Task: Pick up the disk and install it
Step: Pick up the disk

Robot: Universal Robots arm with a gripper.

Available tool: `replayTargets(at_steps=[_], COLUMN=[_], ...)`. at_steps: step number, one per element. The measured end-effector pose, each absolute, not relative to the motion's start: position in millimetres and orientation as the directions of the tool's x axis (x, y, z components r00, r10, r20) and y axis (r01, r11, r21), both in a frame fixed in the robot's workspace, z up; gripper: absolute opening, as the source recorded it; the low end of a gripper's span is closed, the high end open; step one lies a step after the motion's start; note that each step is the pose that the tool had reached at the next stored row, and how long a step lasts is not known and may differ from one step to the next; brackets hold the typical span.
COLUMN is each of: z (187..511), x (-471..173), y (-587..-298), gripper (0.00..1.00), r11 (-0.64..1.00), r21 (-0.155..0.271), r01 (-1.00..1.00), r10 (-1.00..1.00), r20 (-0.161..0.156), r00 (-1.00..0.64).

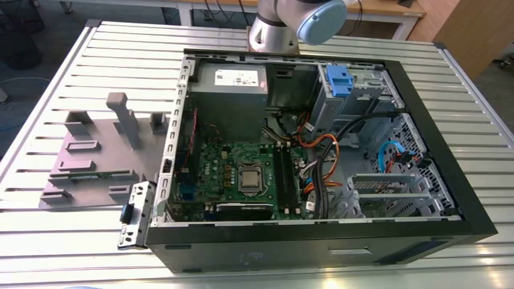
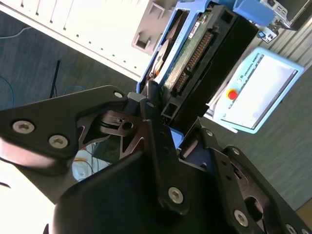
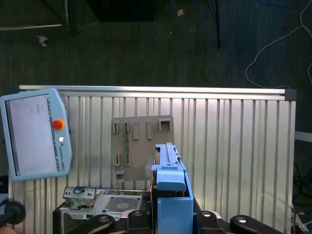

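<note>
While the grey fixture plate (image 1: 96, 156) rests at the exterior view's left on the ribbed tabletop (image 1: 56, 241), the disk (image 3: 170, 195) hangs high above that plate, with the jaws clamped on the sides of its blue carrier in both wrist views. Toward the exterior view's right lies the open computer case (image 1: 321, 253) with its drive cage (image 1: 353, 90). Carrying the disk well probably means a firm, square hold on the frame and a path clear of the cables (image 1: 317, 144).

Case (image 1: 437, 141) lies open-sided, free to enter from above. Inside, cables (image 1: 321, 153) crowd the gap beside the drive cage (image 1: 357, 99). Grey fixture (image 1: 96, 159) with upright posts blocks the tabletop (image 1: 64, 244) on the exterior view's left. Pincer (image 2: 168, 122) clamping the disk (image 2: 195, 53) has open air around it.
</note>
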State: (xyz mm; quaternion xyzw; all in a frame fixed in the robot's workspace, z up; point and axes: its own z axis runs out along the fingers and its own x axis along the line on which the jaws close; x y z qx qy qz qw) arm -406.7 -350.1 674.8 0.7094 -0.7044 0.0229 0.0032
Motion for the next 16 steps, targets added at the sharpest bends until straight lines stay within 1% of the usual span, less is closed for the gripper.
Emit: replayTargets(at_steps=[6, 7, 11, 12, 16], z=[669.9, 669.4, 668.8, 668.0, 665.5], x=[-395.6, -395.1, -394.5, -394.4, -394.3], y=[-350.6, -351.1, -352.7, -353.4, -354.5], gripper=[0.36, 0.36, 0.36, 0.36, 0.36], r11=[-0.008, -0.007, -0.006, -0.005, 0.027], r21=[-0.021, -0.021, -0.021, -0.021, -0.021], r01=[-1.000, -1.000, -1.000, -1.000, -0.999], r10=[-0.999, -1.000, -0.999, -0.999, -0.998], r20=[0.034, 0.024, -0.045, -0.049, -0.049], r00=[0.007, 0.007, 0.007, 0.006, -0.025])
